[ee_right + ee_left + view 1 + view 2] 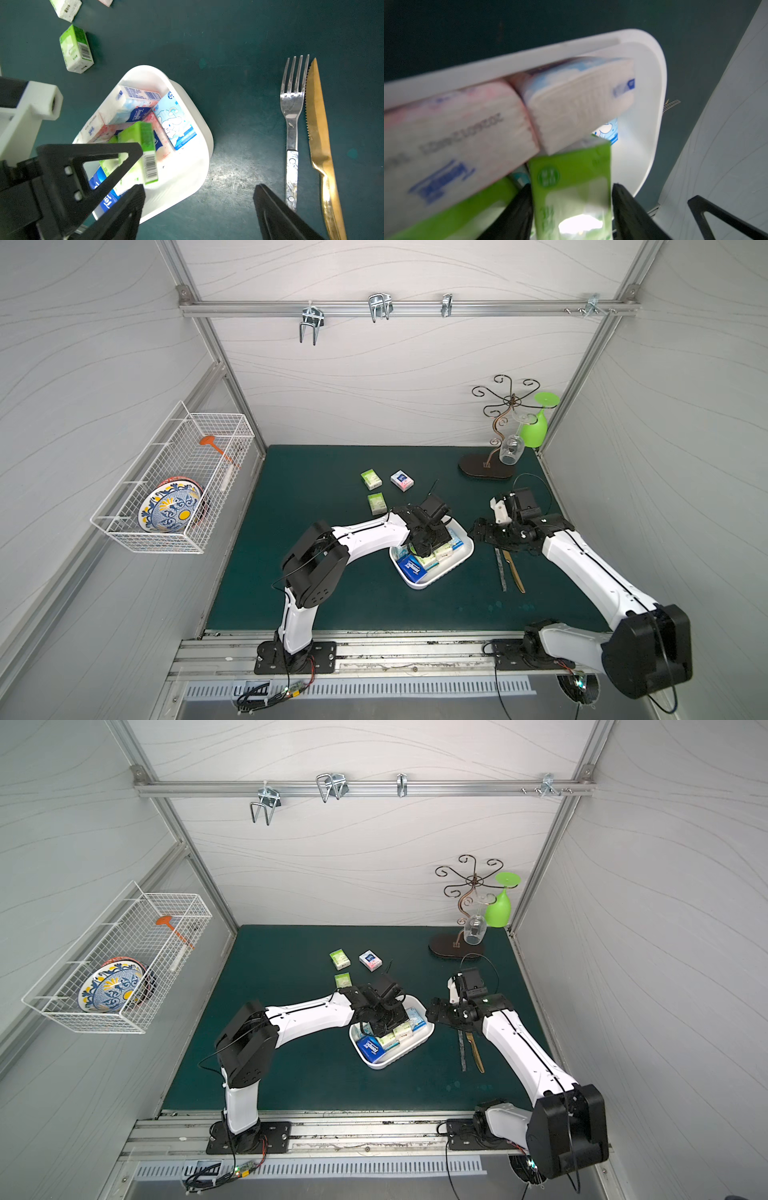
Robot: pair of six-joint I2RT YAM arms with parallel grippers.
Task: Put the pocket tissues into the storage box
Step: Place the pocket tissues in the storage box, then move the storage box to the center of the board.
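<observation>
Right wrist: fork (292, 133), knife (320, 145) beside wide-spread, empty right pincer (199, 186); left pincer (572, 185), grip unclear

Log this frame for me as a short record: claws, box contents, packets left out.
left claw: over the shallow white plastic storage box, a light green tissue packet between its jaws; grip unclear
right claw: open, empty, by the box's edge
in box: dark blue packet, light blue cartoon-print packet, others partly hidden
loose on dark green mat: far light green packet, near light green packet, pink packet
nearby: silver fork, gold knife
</observation>
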